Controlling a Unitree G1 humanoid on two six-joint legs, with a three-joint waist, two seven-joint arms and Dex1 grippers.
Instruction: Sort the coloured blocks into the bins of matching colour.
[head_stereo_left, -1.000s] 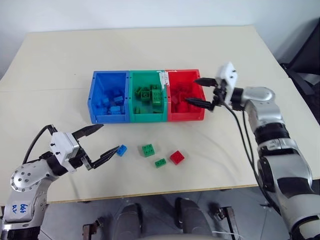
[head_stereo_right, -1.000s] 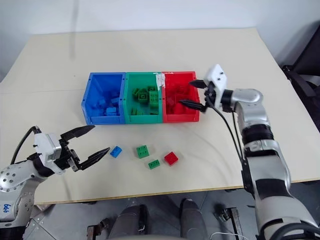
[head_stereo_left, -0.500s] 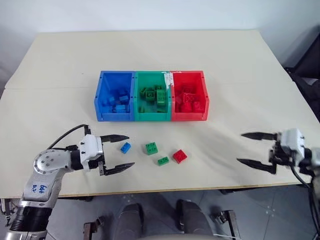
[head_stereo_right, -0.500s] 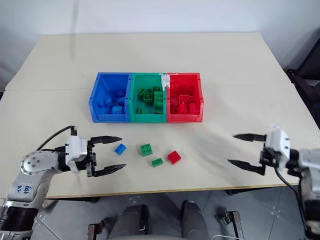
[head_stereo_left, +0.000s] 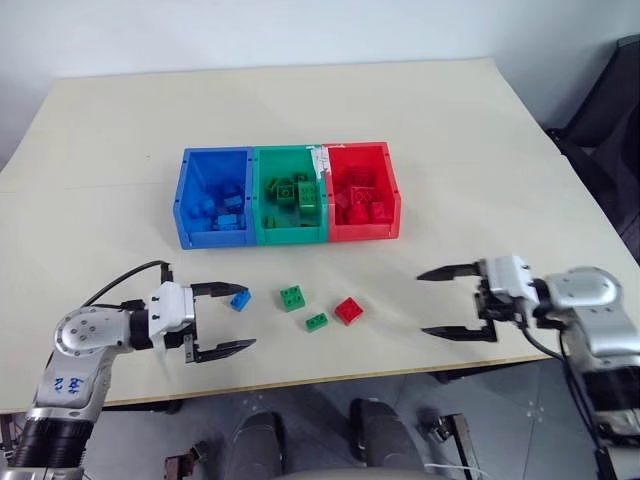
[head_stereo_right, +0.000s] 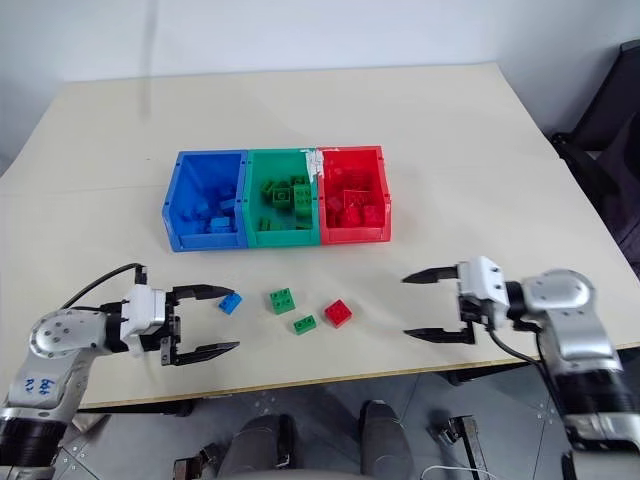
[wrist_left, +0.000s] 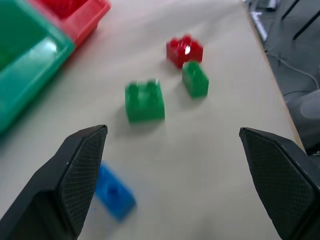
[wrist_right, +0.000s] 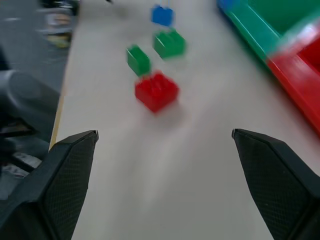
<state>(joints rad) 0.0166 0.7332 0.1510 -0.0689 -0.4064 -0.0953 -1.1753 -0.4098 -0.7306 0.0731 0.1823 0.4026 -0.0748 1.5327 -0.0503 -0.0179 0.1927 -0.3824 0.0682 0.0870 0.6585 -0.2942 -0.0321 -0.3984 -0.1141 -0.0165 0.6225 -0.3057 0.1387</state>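
Note:
Three joined bins stand mid-table: blue (head_stereo_left: 183, 200), green (head_stereo_left: 290, 236) and red (head_stereo_left: 363, 231), each with several blocks of its own colour inside. In front of them lie a loose blue block (head_stereo_left: 240, 299), a green block (head_stereo_left: 293, 297), a smaller green block (head_stereo_left: 316, 321) and a red block (head_stereo_left: 350, 310). My left gripper (head_stereo_left: 244, 316) is open just above the table, pointing right, with its far fingertip beside the blue block (wrist_left: 114, 192). To the right of the red block (wrist_right: 156, 91), my right gripper (head_stereo_left: 421, 303) is open, pointing left and holding nothing.
The table's front edge (head_stereo_left: 330, 385) runs close in front of both grippers. A dark chair (head_stereo_left: 605, 120) stands off the table's right side. Bare tabletop lies between the right gripper and the loose blocks.
My right gripper has left the red bin and come back and down to the front right of the table. My left gripper has turned rightward and sunk a little beside the blue block. The camera shifted.

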